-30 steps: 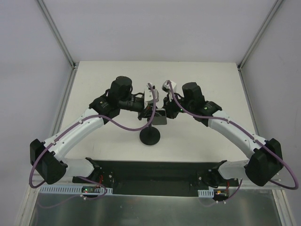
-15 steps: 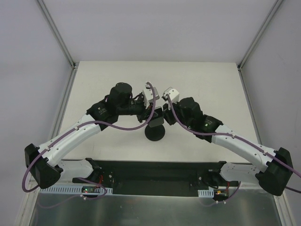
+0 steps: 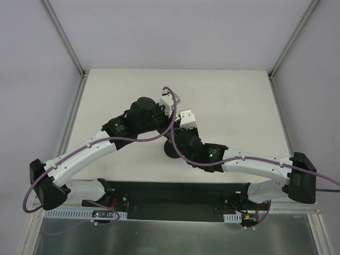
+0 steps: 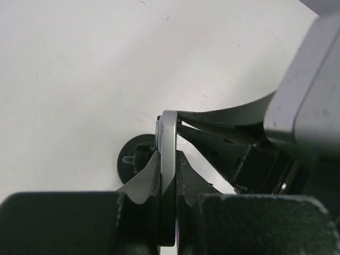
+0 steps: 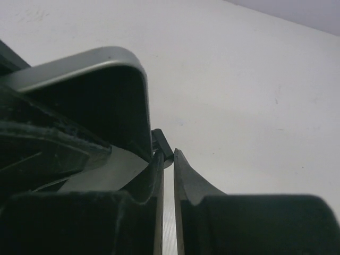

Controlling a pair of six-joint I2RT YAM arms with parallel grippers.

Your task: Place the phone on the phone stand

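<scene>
Left arm: white-shelled arm (image 3: 90, 146) with black joints. It rises from its base at the near left corner and reaches inward to the middle of the table, with the wrist turned toward the right arm.
Left gripper: black two-finger left gripper (image 4: 168, 159), clamped on the phone with one finger pressed against each face.
Phone: slim phone with a rounded silver rim and black glass screen (image 4: 169, 133). It is held edge-on above the table, over the phone stand. In the right wrist view its dark screen (image 5: 101, 90) fills the left side.
Phone stand: small black phone stand with a round disc base (image 4: 133, 162). It stands on the table below the phone, and its disc shows just left of the left finger. Whether the phone touches its bracket cannot be told.
Right arm: white-shelled arm (image 3: 255, 164), stretched low and nearly flat from the near right corner leftward. Its wrist meets the left one at the middle.
Right gripper: black two-finger right gripper (image 5: 169, 156), fingers drawn almost together with only a thin slit between them. The tips sit just beside the phone's edge. Whether they pinch anything cannot be told.
Table: off-white flat tabletop (image 3: 234, 101).
Cable: purple cable (image 3: 142, 141) looped along the left arm.
</scene>
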